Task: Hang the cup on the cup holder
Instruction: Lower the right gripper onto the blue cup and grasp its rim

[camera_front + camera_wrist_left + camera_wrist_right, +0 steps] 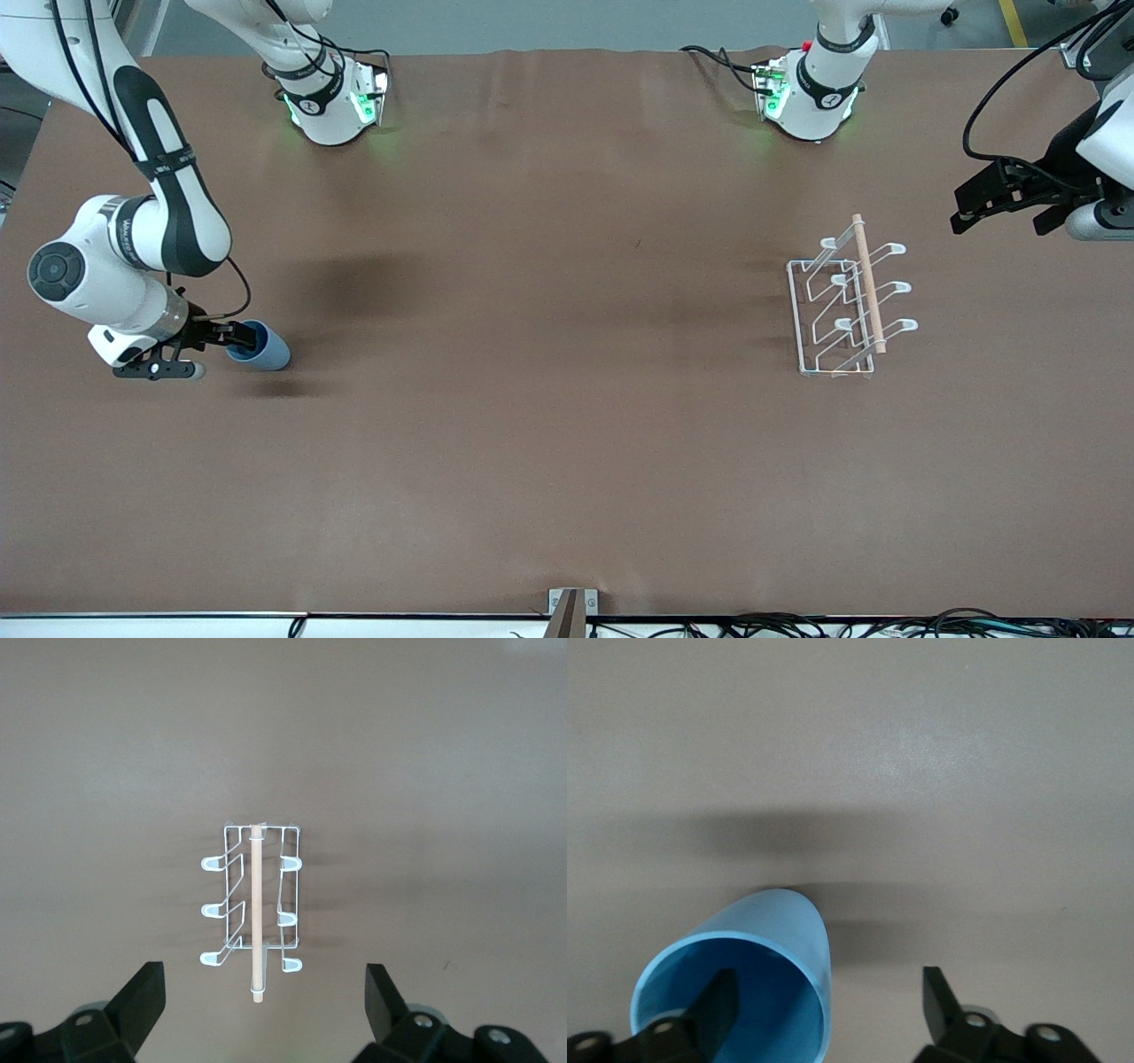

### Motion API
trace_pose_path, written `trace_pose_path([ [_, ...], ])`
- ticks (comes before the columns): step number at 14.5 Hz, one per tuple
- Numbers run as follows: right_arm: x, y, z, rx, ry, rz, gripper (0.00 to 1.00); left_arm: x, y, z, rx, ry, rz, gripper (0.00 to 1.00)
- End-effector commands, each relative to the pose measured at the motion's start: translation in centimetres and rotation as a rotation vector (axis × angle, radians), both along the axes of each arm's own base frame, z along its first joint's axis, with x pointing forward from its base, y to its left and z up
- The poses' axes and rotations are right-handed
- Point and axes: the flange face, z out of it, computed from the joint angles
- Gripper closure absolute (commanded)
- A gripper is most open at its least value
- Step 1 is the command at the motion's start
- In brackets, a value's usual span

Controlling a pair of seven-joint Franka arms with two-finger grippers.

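We see the right gripper (237, 341) open astride the rim of the cup (262, 347), one finger inside, at the right arm's end. The left gripper (979, 211) waits open near the cup holder (846, 301).

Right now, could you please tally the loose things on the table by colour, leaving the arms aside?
Blue: 1, the cup, standing upright with one finger of the right gripper inside its mouth.
White wire with a wooden rod: 1, the cup holder, under the open left gripper.
Total: 2.
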Motion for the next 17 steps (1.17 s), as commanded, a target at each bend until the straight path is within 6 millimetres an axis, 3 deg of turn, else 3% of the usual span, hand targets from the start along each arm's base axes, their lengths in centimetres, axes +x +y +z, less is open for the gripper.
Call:
trace_pose_path([
  [1,-0.5,-0.3,-0.4,0.004,0.006,0.001,0.31,0.2,0.1,0.2,0.007,-0.012,0.011,0.01],
  [4,-0.4,-0.2,-0.4,0.008,0.008,-0.009,0.54,0.2,0.1,0.2,0.009,-0.011,0.009,0.01],
  [6,-0.3,-0.2,-0.6,0.012,0.008,-0.015,0.64,0.2,0.1,0.2,0.009,-0.012,0.011,0.01],
  [9,-0.2,-0.3,-0.6,0.013,0.006,-0.019,0.96,0.3,0.1,0.1,0.009,-0.011,0.009,0.01],
  [13,0.7,-0.5,0.8,0.014,0.016,-0.018,1.00,0.3,0.2,0.1,0.009,-0.011,0.011,0.01],
  [15,1.9,-0.6,3.7,0.023,0.085,-0.015,1.00,0.3,0.1,0.1,0.009,-0.011,0.009,0.01],
  [17,3.7,-0.2,7.9,0.040,0.120,-0.019,1.00,0.3,0.1,0.1,0.009,-0.011,0.009,0.01],
])
